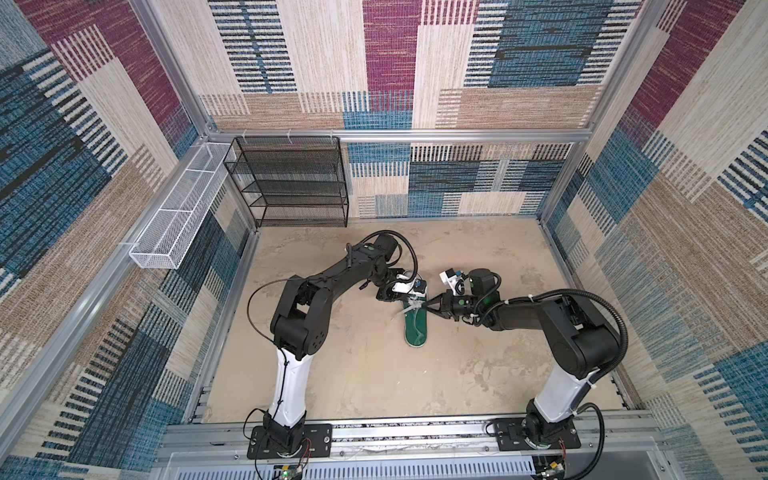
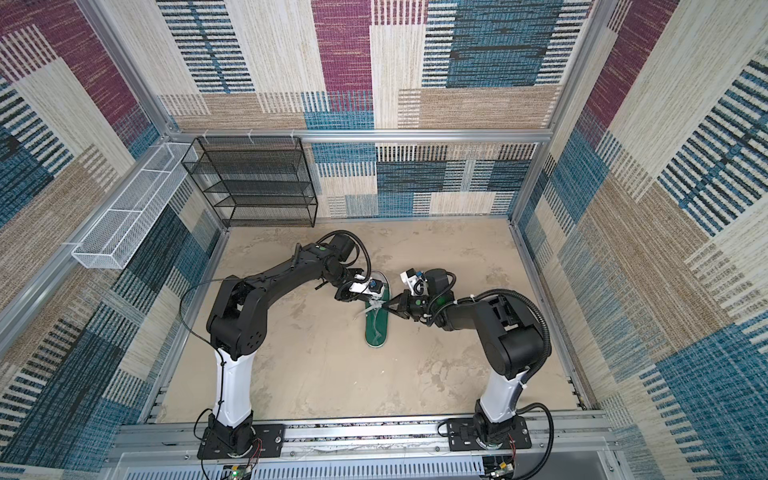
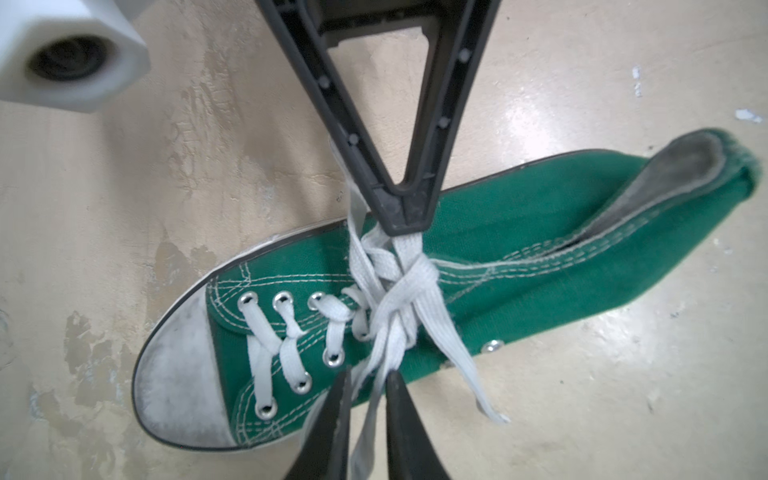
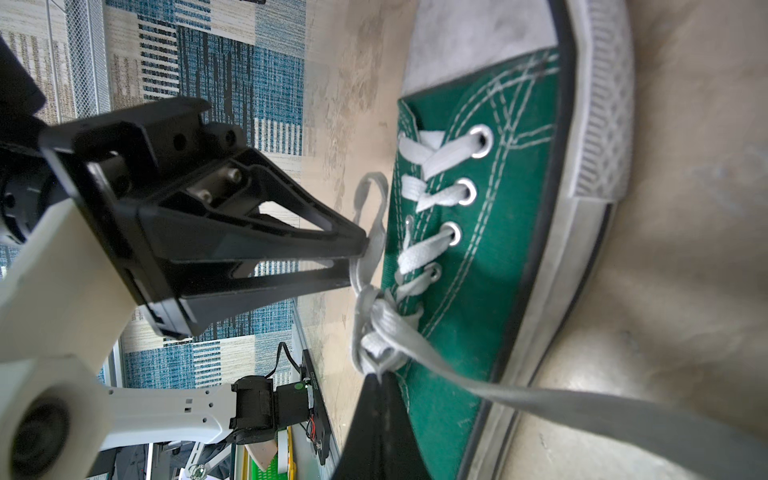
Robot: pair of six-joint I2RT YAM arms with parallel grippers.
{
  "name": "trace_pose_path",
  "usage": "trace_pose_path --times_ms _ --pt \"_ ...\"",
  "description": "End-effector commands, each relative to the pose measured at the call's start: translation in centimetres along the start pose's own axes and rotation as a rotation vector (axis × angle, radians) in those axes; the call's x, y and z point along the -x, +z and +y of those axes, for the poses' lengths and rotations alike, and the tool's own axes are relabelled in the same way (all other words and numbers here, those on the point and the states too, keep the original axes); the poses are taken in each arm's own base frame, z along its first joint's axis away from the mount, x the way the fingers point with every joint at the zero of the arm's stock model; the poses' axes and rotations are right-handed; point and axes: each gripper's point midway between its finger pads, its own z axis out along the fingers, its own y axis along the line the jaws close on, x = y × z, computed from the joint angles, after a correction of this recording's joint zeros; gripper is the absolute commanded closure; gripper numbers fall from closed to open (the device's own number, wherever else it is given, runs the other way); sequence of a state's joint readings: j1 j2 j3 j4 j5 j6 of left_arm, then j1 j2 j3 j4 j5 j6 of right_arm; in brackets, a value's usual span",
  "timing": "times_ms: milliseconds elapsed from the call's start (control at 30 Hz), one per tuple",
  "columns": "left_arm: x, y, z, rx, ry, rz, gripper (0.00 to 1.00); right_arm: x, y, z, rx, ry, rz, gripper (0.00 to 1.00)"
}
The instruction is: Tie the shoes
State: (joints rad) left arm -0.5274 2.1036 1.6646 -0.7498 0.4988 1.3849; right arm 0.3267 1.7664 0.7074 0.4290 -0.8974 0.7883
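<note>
A dark green sneaker (image 1: 415,328) (image 2: 377,322) with a white toe cap (image 3: 178,374) lies on the beige floor, in all views. Its whitish laces (image 3: 399,291) cross in a loose knot over the tongue. One free end trails off onto the floor (image 3: 469,374). My left gripper (image 3: 368,374) (image 1: 409,302) has come in from the left. Its fingers (image 3: 338,415) are closed narrowly on a lace strand that runs between them. My right gripper (image 3: 405,220) (image 4: 378,376) (image 1: 424,306) is shut on a lace strand at the knot, from the right.
A black mesh shelf rack (image 1: 291,183) stands against the back wall. A white mesh basket (image 1: 174,224) hangs on the left frame. Both arm bases sit on the front rail (image 1: 415,432). Patterned walls close the cell on three sides.
</note>
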Motion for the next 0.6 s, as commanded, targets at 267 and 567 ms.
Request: trace_pose_path --times_ms 267,567 --pt "-0.5 0.1 -0.7 -0.027 0.030 0.048 1.00 0.3 -0.1 0.8 0.013 -0.031 -0.004 1.00" --pt "-1.5 -0.4 -0.4 0.010 0.050 0.117 1.00 -0.1 -0.7 0.8 -0.010 -0.029 -0.012 1.00"
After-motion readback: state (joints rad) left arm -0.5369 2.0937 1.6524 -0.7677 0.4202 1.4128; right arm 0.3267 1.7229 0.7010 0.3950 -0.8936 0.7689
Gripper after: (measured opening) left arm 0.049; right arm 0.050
